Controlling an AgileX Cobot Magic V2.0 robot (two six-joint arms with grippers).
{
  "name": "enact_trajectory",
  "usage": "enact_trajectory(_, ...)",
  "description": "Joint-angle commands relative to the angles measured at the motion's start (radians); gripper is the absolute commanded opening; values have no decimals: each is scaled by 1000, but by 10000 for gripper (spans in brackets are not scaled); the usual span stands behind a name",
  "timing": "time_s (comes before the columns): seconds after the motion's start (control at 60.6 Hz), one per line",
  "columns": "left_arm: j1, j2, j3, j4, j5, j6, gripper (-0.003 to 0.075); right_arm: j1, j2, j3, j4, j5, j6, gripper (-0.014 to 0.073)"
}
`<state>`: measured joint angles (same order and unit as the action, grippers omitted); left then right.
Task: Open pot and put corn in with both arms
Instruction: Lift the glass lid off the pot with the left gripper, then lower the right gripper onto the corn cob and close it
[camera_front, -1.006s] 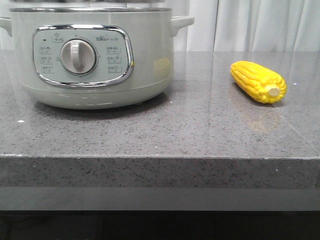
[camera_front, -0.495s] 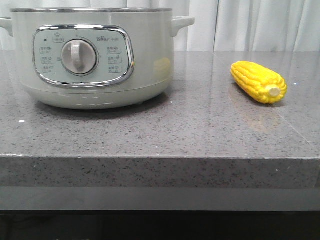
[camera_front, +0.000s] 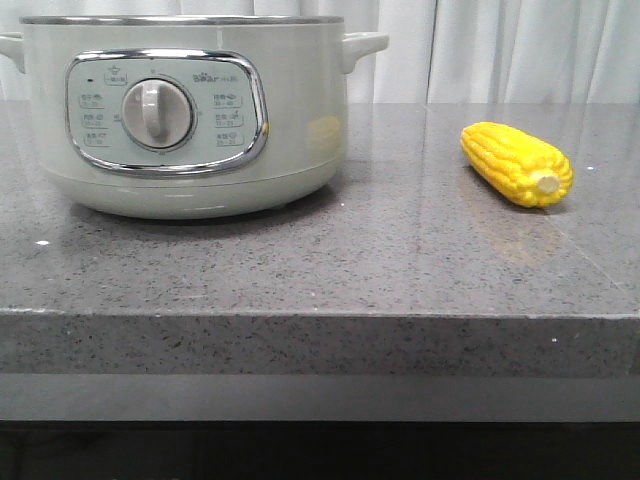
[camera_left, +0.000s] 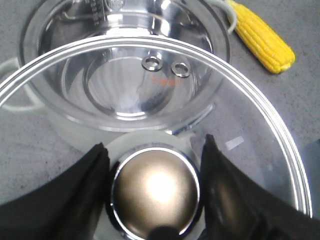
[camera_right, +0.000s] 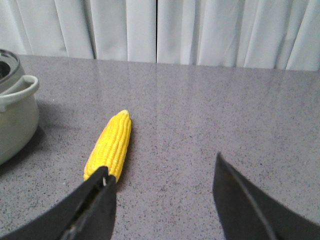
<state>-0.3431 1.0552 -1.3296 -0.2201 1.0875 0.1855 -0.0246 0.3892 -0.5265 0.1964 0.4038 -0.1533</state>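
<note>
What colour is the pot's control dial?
Pale grey-beige, matching the dial shown best in the front view.

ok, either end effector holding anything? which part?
Left end effector holds the glass lid by its metal knob, above the open pot. Right end effector is open, empty.

Pot left, corn right, both on tabletop.
Pot (camera_front: 190, 120) standing at left of tabletop (camera_front: 380, 260); corn (camera_front: 516, 163) lying well apart to right, stub end toward front; curtain (camera_front: 500, 50) behind both.
</note>
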Motion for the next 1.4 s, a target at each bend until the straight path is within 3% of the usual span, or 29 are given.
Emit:
enact_trajectory(0.0,-4,-121,69,-36,-125,2,251,-6,49,-24,-6,-85,-12,451)
enact_trajectory(0.247,-4,-354,276,-36,-125,-5,251,2,156,-24,-6,-146,-12,451)
enact_trajectory(0.495,-4,-519,359,-36,-123,-11,251,37,367,-62,-5,-169,-12,451)
enact_trajectory(0.693,-4,-547,361,-36,-115,-11,251,102,618,-206,11,-164,-12,453)
enact_trajectory(0.94,-4,-547,363,-36,-115,-11,251,132,933,-463,131,-49,-12,659)
enact_trajectory(1.122,-4,-547,363,-36,-115,-11,251,134,1106,-640,140,53,-12,654)
enact_trajectory(1.386,-4,-547,363,-36,-115,-11,251,168,1245,-731,141,111,-12,654)
